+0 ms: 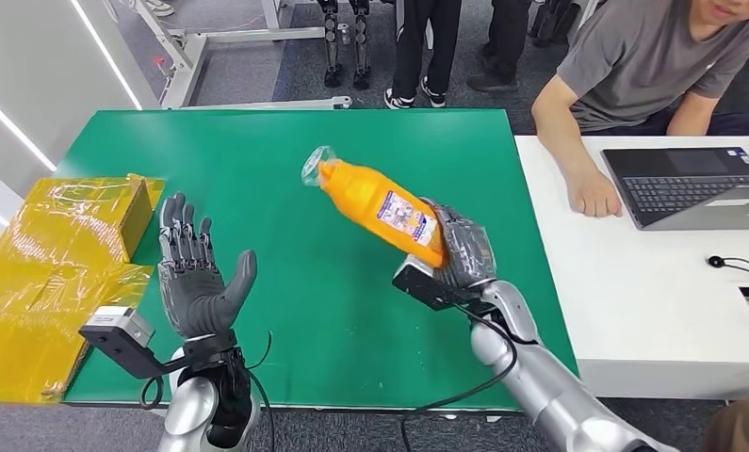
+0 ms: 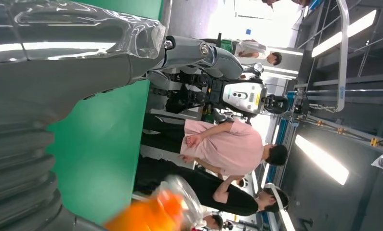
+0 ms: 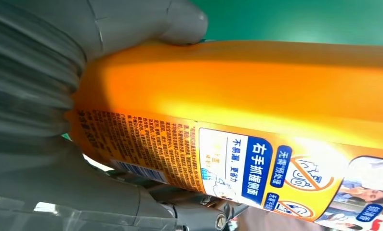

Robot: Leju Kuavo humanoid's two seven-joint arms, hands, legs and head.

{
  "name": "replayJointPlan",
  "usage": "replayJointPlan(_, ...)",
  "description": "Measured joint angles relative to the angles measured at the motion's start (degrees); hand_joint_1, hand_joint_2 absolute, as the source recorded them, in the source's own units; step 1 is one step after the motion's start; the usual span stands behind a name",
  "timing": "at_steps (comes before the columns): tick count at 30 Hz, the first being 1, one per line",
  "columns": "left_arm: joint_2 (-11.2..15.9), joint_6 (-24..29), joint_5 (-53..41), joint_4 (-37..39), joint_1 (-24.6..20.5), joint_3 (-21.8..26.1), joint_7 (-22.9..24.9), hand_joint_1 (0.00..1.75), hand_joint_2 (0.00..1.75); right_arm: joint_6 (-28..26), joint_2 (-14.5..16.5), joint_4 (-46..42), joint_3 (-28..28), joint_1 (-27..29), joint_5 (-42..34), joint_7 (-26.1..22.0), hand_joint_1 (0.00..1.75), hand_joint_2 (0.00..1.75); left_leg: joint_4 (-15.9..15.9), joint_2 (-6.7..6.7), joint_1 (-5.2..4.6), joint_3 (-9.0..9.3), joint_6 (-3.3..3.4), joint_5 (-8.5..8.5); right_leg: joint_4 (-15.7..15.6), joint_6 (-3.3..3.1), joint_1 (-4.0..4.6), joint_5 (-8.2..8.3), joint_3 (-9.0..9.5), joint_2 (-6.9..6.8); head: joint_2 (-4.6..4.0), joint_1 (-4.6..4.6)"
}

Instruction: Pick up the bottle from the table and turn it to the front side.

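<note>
I have the orange bottle [image 1: 382, 208] grasped by its base in my right hand [image 1: 462, 252], lifted above the green table [image 1: 285, 311] and tilted, with its clear-wrapped cap toward the far left and its label facing up. My left hand [image 1: 196, 273] is raised nearby, palm up, fingers spread and holding nothing. A yellow box [image 1: 64, 245] sits at the table's left edge.

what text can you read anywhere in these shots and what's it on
"右手抓握侧面" in white on a blue patch of the orange bottle's label, right wrist view.
"不易漏, 更省力" in small print beside it, on the same label.
The dense print and barcode near the bottle's base: too small to read.
The label in the head view: blurred.
</note>
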Motion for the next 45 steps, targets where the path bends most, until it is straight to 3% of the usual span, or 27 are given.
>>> replayJointPlan(4,0.1,0.8,-0.2,0.0,0.5,0.0,0.0,0.00,1.75,-4.6,1.0,-5.2,-3.7,5.6,2.0,-1.9,1.75,1.75,0.0,-0.02,-0.01,-0.02,0.01,-0.01,0.0,0.01,-0.01,-0.01,-0.01,-0.01,0.00,0.01)
replayJointPlan(10,0.1,1.3,-0.2,-0.2,0.7,0.0,0.0,0.00,1.75,-6.1,1.4,-6.8,-4.4,7.5,3.5,-2.5,1.75,1.75,0.0,-0.02,-0.01,-0.02,0.01,-0.02,0.0,0.01,-0.01,-0.01,-0.01,-0.01,0.00,0.00)
replayJointPlan(14,0.3,2.2,-0.4,-0.8,1.7,0.0,0.0,0.00,1.75,-8.8,6.2,-13.7,-7.6,14.3,8.6,-7.4,1.75,1.75,0.0,0.00,0.01,-0.01,0.00,0.00,0.0,0.00,0.00,-0.02,-0.04,0.02,0.00,-0.01)
replayJointPlan(18,0.3,0.0,0.4,0.2,1.7,-0.2,0.0,0.00,1.75,-8.7,7.8,-14.6,-8.5,14.7,9.3,-7.4,1.75,1.75,0.0,0.01,0.00,0.00,-0.01,0.01,0.0,0.00,0.00,-0.02,-0.04,0.02,0.00,0.00)
replayJointPlan(27,0.3,-6.1,3.1,2.9,1.1,-0.9,1.7,0.00,1.75,-7.7,8.0,-14.9,-8.6,14.8,9.0,-6.7,1.75,1.75,0.0,0.00,-0.02,-0.01,-0.01,0.00,0.0,0.01,-0.02,-0.01,-0.05,0.03,0.00,-0.01)
replayJointPlan(35,0.5,-18.0,6.7,6.3,-2.2,-1.7,3.0,0.00,1.75,-1.9,8.0,-14.3,-8.0,13.6,9.8,-5.9,1.75,1.75,0.0,0.02,-0.01,-0.01,-0.01,0.01,0.0,0.00,-0.02,-0.01,-0.05,0.03,0.00,0.00)
replayJointPlan(45,0.3,-22.5,5.7,10.5,-5.0,-1.7,3.2,0.00,1.75,9.2,8.9,-10.1,-5.2,11.3,7.3,-8.0,1.75,1.75,0.0,0.01,-0.01,-0.02,-0.01,0.01,0.0,-0.01,-0.01,-0.01,-0.05,0.03,0.00,0.00)
